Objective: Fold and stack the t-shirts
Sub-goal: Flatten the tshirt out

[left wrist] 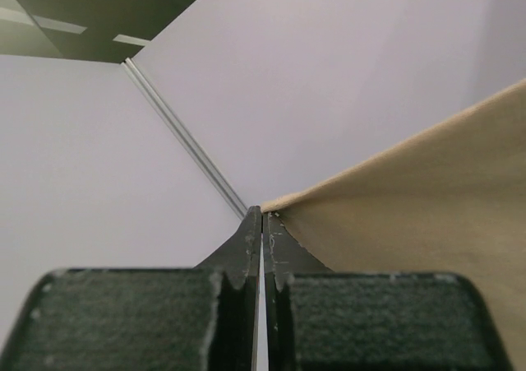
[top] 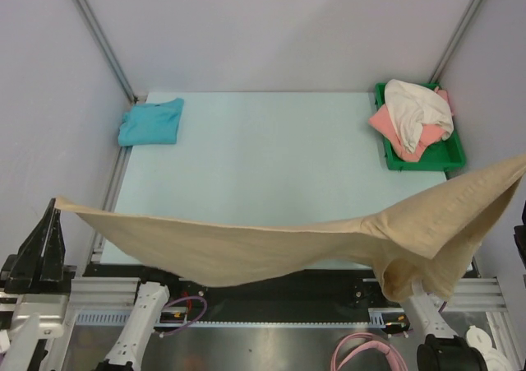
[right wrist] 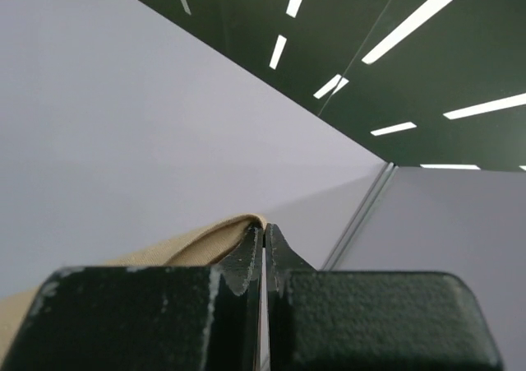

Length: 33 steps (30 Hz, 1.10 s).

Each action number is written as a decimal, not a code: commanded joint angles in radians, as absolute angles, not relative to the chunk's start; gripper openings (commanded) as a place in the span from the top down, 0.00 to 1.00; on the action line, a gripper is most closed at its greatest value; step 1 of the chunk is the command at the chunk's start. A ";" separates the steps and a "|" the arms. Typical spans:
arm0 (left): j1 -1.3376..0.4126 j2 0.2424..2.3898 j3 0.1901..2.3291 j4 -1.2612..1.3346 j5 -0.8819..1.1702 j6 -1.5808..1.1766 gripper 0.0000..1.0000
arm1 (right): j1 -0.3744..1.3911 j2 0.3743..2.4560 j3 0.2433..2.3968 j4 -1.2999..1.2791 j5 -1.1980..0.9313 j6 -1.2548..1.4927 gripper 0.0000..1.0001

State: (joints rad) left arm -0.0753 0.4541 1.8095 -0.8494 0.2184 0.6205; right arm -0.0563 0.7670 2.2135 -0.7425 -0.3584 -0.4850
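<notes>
The tan t-shirt [top: 271, 252] hangs stretched in the air above the near edge of the table [top: 263, 165], held up at two corners. On the left, the left gripper [left wrist: 261, 216] is clenched on the shirt's left corner, its jaws pressed together with the cloth edge pinched at their tips. At the far left of the table lies the teal-blue t-shirt [top: 152, 122], folded flat. The tan cloth sags in the middle, bunches into a hanging fold near the right side, then rises to its right corner at the right edge of the top view. There the right gripper [right wrist: 263, 229] is clamped on the cloth, which curls over its left finger. At the far right, the green tray [top: 431, 164] holds the cream-white t-shirt [top: 415, 112], crumpled on top of the coral-pink t-shirt [top: 386, 124].
</notes>
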 commanded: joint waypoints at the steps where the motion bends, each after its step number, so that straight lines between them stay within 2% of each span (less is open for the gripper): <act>1: -0.067 0.529 1.764 -0.804 0.155 0.652 1.00 | -0.054 0.874 2.194 -0.695 -0.315 -0.482 1.00; 4: -0.066 0.564 1.691 -0.747 0.114 0.660 1.00 | -0.054 0.897 2.117 -0.606 -0.308 -0.488 1.00; 9: -0.067 0.609 1.507 -0.632 0.086 0.664 1.00 | -0.054 0.928 1.829 -0.464 -0.305 -0.523 1.00; 15: -0.066 0.650 1.221 -0.500 0.094 0.667 1.00 | -0.054 0.968 1.443 -0.287 -0.321 -0.554 1.00; 20: -0.066 0.712 0.929 -0.332 0.078 0.719 1.00 | -0.052 1.084 1.247 -0.178 -0.322 -0.571 1.00; 22: -0.067 0.799 0.823 -0.219 0.057 0.758 1.00 | -0.049 1.129 1.142 -0.067 -0.301 -0.598 1.00; 27: -0.066 1.076 0.779 -0.081 0.022 0.781 1.00 | -0.023 1.363 1.098 0.078 -0.235 -0.621 1.00; 33: -0.051 1.366 0.854 0.066 0.003 0.767 1.00 | 0.023 1.604 1.219 0.155 -0.152 -0.617 1.00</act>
